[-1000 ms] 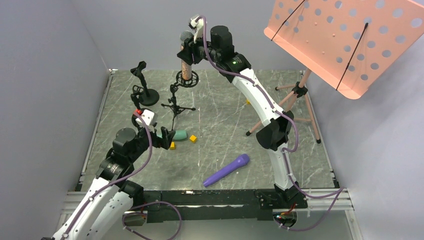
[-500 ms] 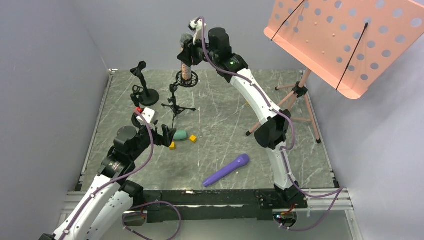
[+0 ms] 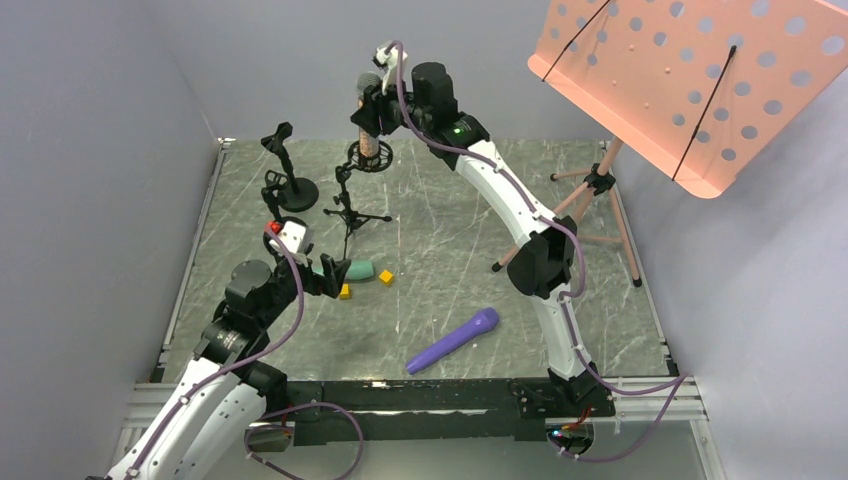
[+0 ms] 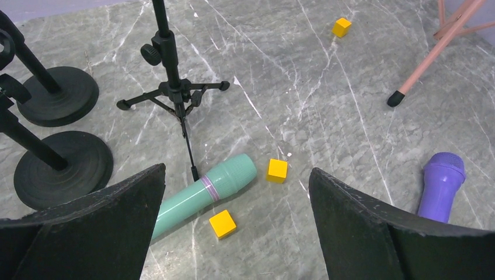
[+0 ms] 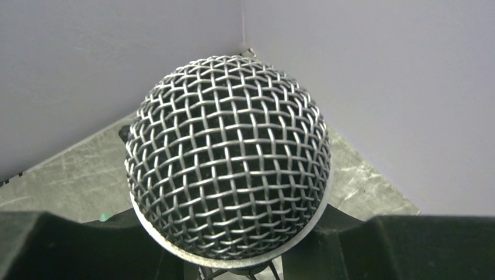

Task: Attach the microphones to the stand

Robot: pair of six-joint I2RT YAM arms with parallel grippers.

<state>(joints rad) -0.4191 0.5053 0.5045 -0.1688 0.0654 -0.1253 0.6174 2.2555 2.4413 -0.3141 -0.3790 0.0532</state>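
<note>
Where the slim black tripod stand [image 3: 350, 205] rises to its ring-shaped holder [image 3: 372, 158], the right gripper [image 3: 375, 108] is clamped on the glittery pinkish-copper microphone [image 3: 371, 130] with the silver mesh head [image 5: 227, 157]. It holds the microphone upright, directly above that ring. The lower end seems to sit inside the ring, though the top view is too small to be sure. From the right wrist the mesh head fills the space between the two dark fingers.

The left gripper [image 4: 233, 233] hovers on the near side of the tripod stand with its fingers spread wide apart, holding nothing. The teal-green plastic microphone [image 4: 204, 192] lies flat on the grey marbled table [image 3: 450, 250]. Its head lies just beside the tripod's nearest foot and its handle runs under the left finger [image 4: 87, 227].

Two small yellow cubes [image 4: 277, 170] lie close to the teal-green microphone, apart from it, and a third [image 4: 342, 27] sits well to the right of the tripod. The smooth purple microphone [image 3: 455, 340] lies flat, nearer and to the right of the tripod. Two black round-base stands [image 4: 58, 96] are just left of the tripod. The pink perforated music stand [image 3: 690, 80] is far to its right.
</note>
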